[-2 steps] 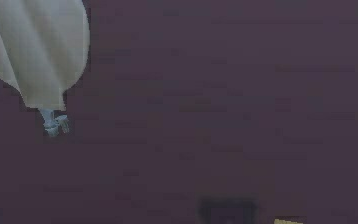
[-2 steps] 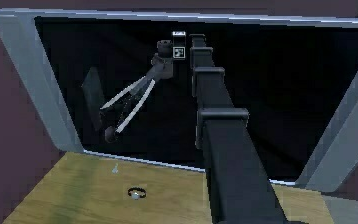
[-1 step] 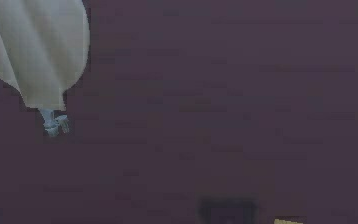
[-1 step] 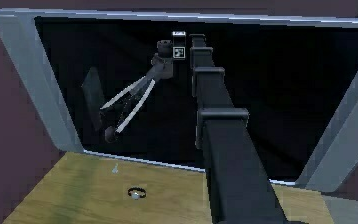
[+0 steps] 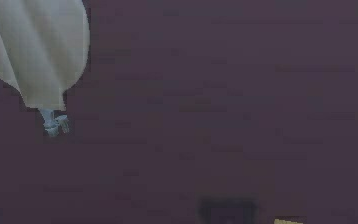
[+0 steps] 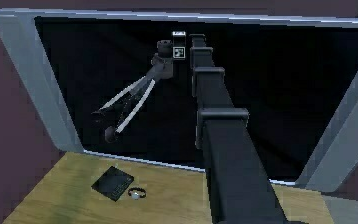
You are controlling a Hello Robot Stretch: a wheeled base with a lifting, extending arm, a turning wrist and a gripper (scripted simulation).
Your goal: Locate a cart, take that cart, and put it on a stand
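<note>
Dark square arm (image 6: 225, 140), thin-fingered gripper (image 6: 105, 124)

Slab (image 6: 113, 182) on tabletop (image 6: 169, 193), hand (image 6: 105, 125) before screen (image 6: 287, 90)

forward view: dim, wall (image 5: 237, 110) evenly dark | arm side view: wooden top (image 6: 172, 197) softly lit

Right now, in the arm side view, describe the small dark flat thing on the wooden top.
Find the big black screen with its pale grey frame, standing on a light wooden top. Below its lower left corner lies a small dark flat rectangle. The tiny round object beside it is smaller and curved; the rectangle is black and angular.
</note>
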